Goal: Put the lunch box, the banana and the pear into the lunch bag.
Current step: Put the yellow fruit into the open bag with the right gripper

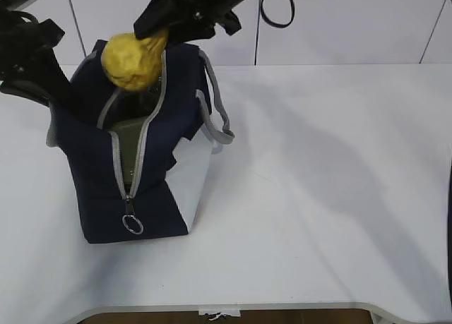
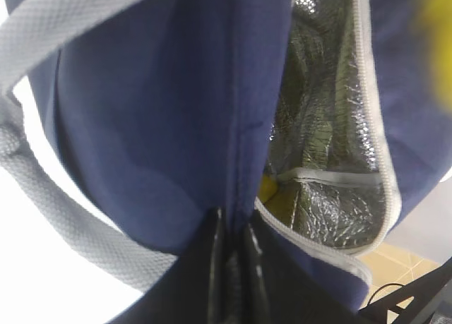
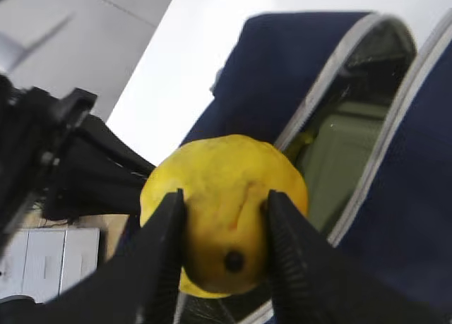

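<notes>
Right wrist view: right gripper [image 3: 222, 250] clamps plump yellow pear [image 3: 226, 211] above open navy fabric lunch bag [image 3: 417, 197]; left gripper [image 2: 229, 267] pinches bag wall. Risk: pear clips zipper edge.

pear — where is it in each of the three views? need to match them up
Exterior: pear top left, held by the right gripper over the lunch bag opening.
Left wrist: only a blurred yellow patch at the top right edge, probably the pear.
Right wrist: centre, between the gripper fingers.
Shared landmark: the bag's grey zipper edge.
</notes>
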`<state>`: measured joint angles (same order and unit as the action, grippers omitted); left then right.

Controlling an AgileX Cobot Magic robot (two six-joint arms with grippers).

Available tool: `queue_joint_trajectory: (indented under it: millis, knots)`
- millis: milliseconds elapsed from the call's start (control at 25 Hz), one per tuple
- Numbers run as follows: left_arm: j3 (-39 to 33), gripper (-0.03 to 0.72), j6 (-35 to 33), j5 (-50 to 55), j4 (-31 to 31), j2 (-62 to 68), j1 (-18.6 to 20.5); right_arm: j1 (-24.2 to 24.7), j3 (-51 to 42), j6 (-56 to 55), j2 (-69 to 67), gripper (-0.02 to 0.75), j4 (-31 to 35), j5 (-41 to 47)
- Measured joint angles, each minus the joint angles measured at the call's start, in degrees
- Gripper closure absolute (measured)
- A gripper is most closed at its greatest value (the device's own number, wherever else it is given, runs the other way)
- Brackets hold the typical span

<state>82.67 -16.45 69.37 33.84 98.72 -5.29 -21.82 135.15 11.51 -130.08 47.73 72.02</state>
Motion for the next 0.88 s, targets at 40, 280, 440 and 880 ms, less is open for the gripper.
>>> queue_joint_trajectory:
  millis: [40,280,440,880]
  knots:
    - [0.00,0.675,0.00,0.00,0.00,0.00,0.00,-0.23,0.00,0.12,-0.73,0.479,0.00,0.00]
    - [0.00,0.675,0.00,-0.10,0.00,0.00,0.00,-0.46,-0.35,0.38,-4.51,0.440,-1.43,-0.11]
    - [0.00,0.675,0.00,-0.10,0.00,0.00,0.23,-0.46,-0.35,-0.03,-4.74,0.249,-2.29,-0.34]
    - [0.00,0.675,0.00,-0.10,0.00,0.00,0.35,1.37,-0.35,-2.33,1.44,0.162,-14.75,-0.37]
